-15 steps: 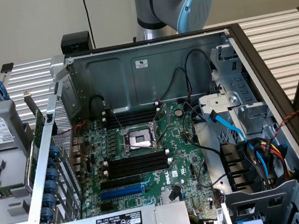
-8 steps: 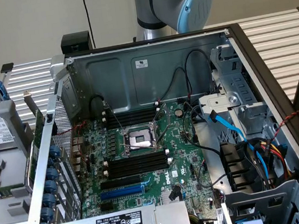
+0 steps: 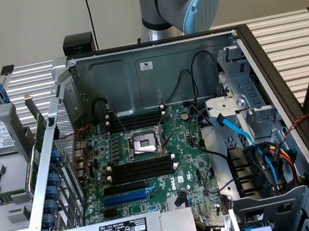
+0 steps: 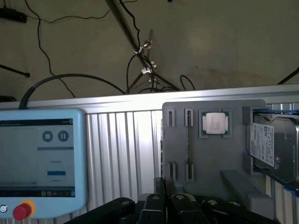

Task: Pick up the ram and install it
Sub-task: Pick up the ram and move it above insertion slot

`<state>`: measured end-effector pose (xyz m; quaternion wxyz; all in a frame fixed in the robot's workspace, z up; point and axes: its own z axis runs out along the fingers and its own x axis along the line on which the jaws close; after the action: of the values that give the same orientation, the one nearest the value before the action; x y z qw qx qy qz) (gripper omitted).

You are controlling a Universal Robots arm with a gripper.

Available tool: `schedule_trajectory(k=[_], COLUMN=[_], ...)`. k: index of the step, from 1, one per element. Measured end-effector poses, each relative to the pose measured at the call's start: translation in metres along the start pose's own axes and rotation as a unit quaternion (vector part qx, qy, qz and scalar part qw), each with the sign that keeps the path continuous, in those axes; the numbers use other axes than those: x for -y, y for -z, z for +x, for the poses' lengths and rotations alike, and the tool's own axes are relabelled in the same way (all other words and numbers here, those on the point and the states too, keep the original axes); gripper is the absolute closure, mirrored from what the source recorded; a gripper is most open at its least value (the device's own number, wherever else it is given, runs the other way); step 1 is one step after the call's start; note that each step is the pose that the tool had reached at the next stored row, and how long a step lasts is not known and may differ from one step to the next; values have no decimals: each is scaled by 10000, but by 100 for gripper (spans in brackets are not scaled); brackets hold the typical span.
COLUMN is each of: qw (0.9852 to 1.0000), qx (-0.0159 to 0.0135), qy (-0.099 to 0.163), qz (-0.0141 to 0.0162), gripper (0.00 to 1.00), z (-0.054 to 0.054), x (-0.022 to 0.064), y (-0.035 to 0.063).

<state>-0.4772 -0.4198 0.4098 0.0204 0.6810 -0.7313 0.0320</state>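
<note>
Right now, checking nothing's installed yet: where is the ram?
In the wrist view, the ram stands on edge in the gray holder, beside the loose processor chip.

Robotics lab, open computer case (image 3: 127, 79) on slatted aluminium bench (image 3: 285, 32), teach pendant (image 4: 39, 158)

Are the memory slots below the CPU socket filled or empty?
Empty: the black slots lie bare, with no green stick standing in any.
</note>
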Motion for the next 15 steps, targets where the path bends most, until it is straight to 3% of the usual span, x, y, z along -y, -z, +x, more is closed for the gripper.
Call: schedule_trajectory(k=[2, 3, 9, 15], qw=[10000, 10000, 10000, 10000], qx=[69, 83, 85, 84], qy=[-2, -2, -2, -15], qz=[4, 4, 5, 4], gripper=[88, 88, 88, 88], z=[1, 1, 2, -4], x=[0, 0, 6, 77], y=[6, 7, 7, 9])
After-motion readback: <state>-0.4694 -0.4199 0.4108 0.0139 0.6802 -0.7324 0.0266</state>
